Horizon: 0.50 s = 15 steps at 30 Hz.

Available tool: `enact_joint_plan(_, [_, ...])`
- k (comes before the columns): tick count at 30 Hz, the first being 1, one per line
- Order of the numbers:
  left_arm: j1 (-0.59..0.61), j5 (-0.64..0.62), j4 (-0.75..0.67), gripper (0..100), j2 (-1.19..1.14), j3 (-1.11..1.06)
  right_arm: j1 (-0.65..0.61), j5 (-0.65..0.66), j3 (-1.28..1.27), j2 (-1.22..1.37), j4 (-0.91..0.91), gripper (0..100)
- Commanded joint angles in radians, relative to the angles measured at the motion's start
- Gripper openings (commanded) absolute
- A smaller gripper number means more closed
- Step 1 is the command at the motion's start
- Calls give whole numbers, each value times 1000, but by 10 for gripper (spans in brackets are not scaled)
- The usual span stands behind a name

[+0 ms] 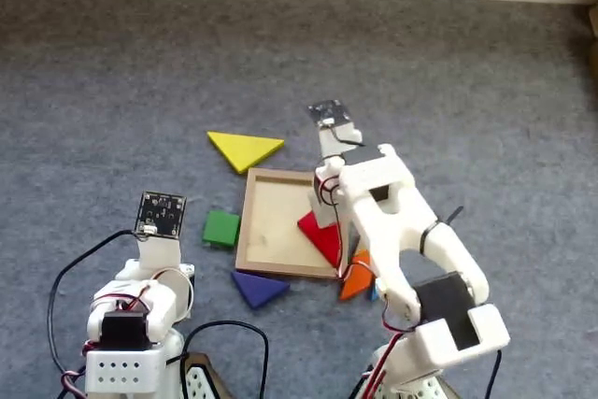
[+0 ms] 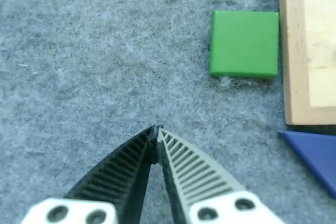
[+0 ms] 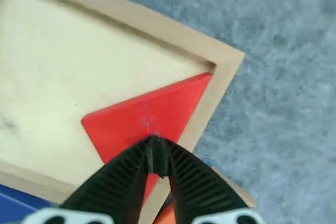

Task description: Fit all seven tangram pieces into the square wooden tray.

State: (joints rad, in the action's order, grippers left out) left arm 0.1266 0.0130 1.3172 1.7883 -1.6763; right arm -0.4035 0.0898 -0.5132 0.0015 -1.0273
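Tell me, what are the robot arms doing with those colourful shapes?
They are doing a tangram puzzle. The red triangle lies in the wooden tray, in a corner, with the right pincer shut over it. The left pincer is shut above the carpet near the green square. The yellow triangle, blue triangle and orange piece also lie outside the tray.

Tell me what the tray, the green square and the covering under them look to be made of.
Tray: pale wood, apparently bare or lightly finished; faint grain shows on its rim and floor.
Green square: probably painted wood or plastic; the smooth, even matte colour hides any grain.
Covering: grey carpet or felt, judging by its short, fuzzy fibres.
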Motion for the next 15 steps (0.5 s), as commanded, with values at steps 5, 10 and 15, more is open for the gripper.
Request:
enact_joint_plan(5, [8,3,9,7,30,-19,5,9,-94,-418,-38,15])
enact_joint_plan(10, [8,3,9,7,30,-19,7,8,-243,-667,-38,15])
enact_joint_plan(15, [8,3,9,7,30,-19,8,3,-404,-921,-38,16])
